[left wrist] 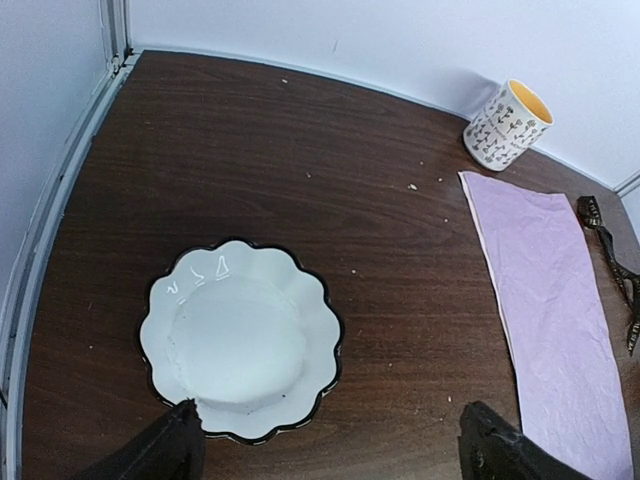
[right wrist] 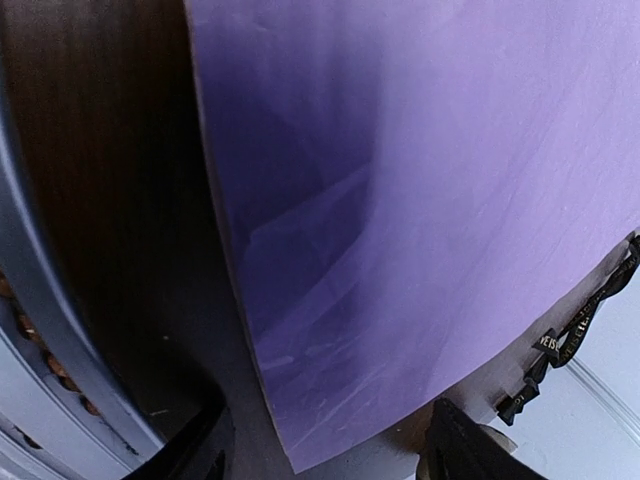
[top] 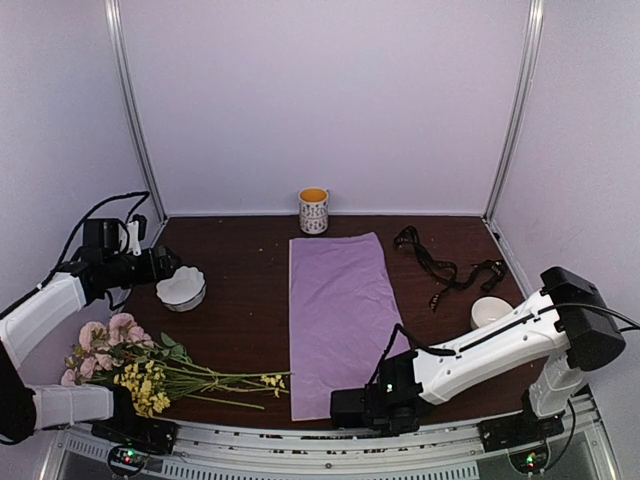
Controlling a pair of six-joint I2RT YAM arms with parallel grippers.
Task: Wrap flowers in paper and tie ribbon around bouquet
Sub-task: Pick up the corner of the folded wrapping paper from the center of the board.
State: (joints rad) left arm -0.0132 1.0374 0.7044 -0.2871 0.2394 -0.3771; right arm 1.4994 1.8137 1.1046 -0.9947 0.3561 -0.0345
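The paper (top: 338, 310) lies flat in the middle of the surface (top: 240, 260). Its long axis runs from the far edge toward the near edge, and its short near edge sits close to the near rim. The right fingers (right wrist: 470, 455) are low at that near edge, spread apart and not clamped on anything. In the right wrist view the sheet's near right corner lies just ahead of the gap between them. That corner looks like the thing to pinch, and the right arm is far nearer to it than the left.

The flowers (top: 140, 365) rest at the near left corner of the surface. Their long axis lies across it, with the pink blooms toward the left edge and the stem ends pointing right, just short of the paper's left long edge.

The left fingers (left wrist: 165, 450) are wide open and empty, poised over a white scalloped bowl (left wrist: 240, 340) near the left edge, farther back than the blooms.

The ribbon (top: 445, 268) lies loosely tangled toward the far right, well apart from both arms.
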